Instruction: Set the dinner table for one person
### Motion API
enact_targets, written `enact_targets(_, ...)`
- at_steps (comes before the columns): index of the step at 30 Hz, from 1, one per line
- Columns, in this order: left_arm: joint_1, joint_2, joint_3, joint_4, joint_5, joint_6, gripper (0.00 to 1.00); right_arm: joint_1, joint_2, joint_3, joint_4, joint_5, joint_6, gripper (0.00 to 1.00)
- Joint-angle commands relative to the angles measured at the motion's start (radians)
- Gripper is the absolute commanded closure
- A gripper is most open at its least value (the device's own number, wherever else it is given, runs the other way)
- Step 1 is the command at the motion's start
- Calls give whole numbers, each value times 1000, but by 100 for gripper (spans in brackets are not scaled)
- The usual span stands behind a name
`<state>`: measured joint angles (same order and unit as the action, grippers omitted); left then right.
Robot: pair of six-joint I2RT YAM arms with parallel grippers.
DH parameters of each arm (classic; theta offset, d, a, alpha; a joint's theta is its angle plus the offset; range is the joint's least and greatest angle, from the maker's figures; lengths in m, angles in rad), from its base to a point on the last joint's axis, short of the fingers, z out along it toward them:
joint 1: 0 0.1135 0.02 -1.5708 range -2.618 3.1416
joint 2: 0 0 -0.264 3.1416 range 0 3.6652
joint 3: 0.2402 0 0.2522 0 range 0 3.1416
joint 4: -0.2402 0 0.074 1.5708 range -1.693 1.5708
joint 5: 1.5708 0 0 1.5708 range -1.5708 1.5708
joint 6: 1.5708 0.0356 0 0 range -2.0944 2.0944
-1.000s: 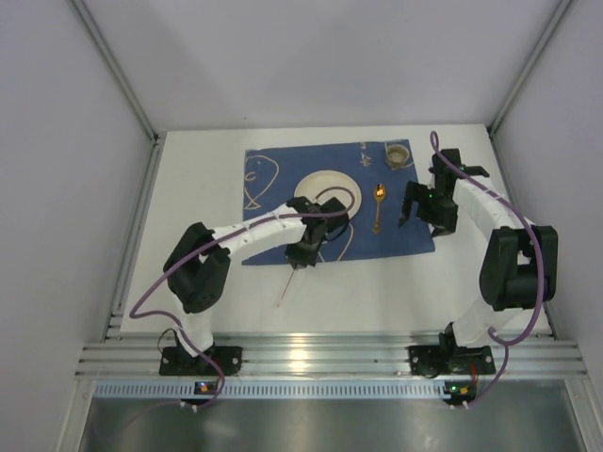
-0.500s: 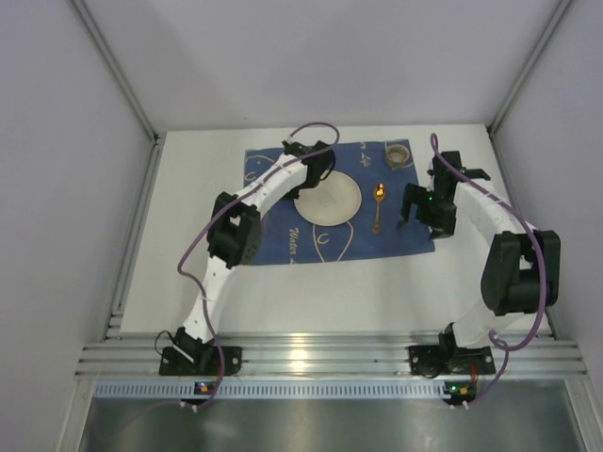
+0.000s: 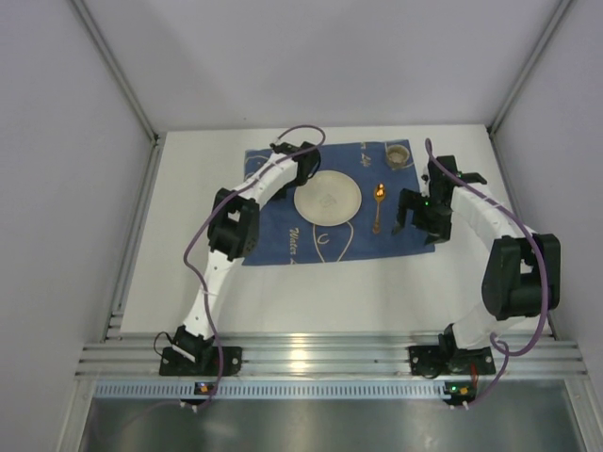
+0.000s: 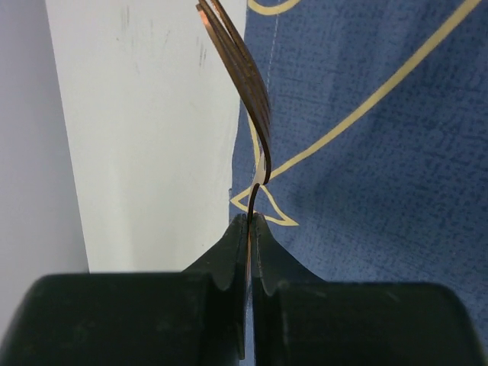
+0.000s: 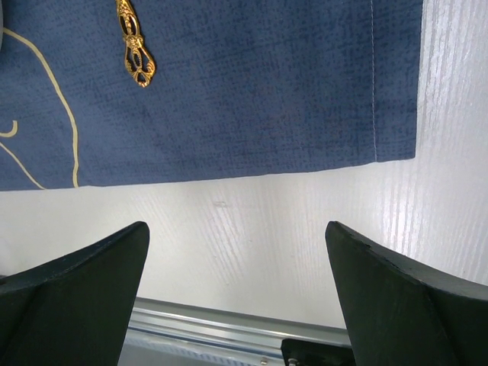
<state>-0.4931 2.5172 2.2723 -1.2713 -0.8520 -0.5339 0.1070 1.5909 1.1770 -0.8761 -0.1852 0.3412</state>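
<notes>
The white dinner table (image 3: 188,217) carries a blue cloth (image 3: 273,235) with a white plate (image 3: 327,198), a gold spoon (image 3: 377,203) to the plate's right and a small cup (image 3: 398,153) at the cloth's far right corner. My left gripper (image 3: 299,169) is shut on a copper fork (image 4: 248,84) and holds it above the cloth's left edge (image 4: 366,152), left of the plate. The tines point away from the jaws. My right gripper (image 3: 412,209) is open and empty, hovering over the cloth's near right edge (image 5: 267,91), with the spoon's handle (image 5: 136,46) in its view.
A ribbed aluminium rail (image 3: 330,358) runs along the table's near edge, by both arm bases. Grey walls close in the left, right and far sides. Bare white tabletop (image 4: 152,137) lies left of the cloth and shows in the right wrist view (image 5: 427,229) too.
The left arm swung from the table's near middle, where the fork hung from its jaws, out to the far left of the plate. The right arm barely moved.
</notes>
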Motion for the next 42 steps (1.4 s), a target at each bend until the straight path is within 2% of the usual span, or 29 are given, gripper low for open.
enact_targets(1, -4, 8, 39, 10, 48, -11, 100, 13, -31, 18, 5, 1, 1, 0)
enact_targets(10, 5, 52, 99, -57, 235, -52, 100, 13, -40, -7, 8, 15, -4, 0)
enact_targets(14, 13, 54, 134, -103, 271, -74, 100, 13, -39, -7, 9, 13, -5, 0)
enact_targets(18, 16, 17, 136, -137, 245, -69, 100, 13, -40, -14, 14, 16, -4, 0)
enact_targets(23, 16, -67, 83, -186, 38, -48, 100, 13, -40, -28, 23, 16, -1, 0)
enact_targets(28, -2, -143, 78, -192, -21, -15, 100, 13, -28, -43, 38, 9, 1, 0)
enact_targets(32, -19, -143, 49, -220, 17, -52, 100, 13, -13, -36, 39, 7, -2, 0)
enact_targets(35, -22, -117, 58, -224, 103, -64, 100, 13, -8, -34, 39, 6, -2, 0)
enact_targets(42, -28, -49, 56, -180, 217, -86, 100, 14, -11, -46, 40, 7, -7, 0)
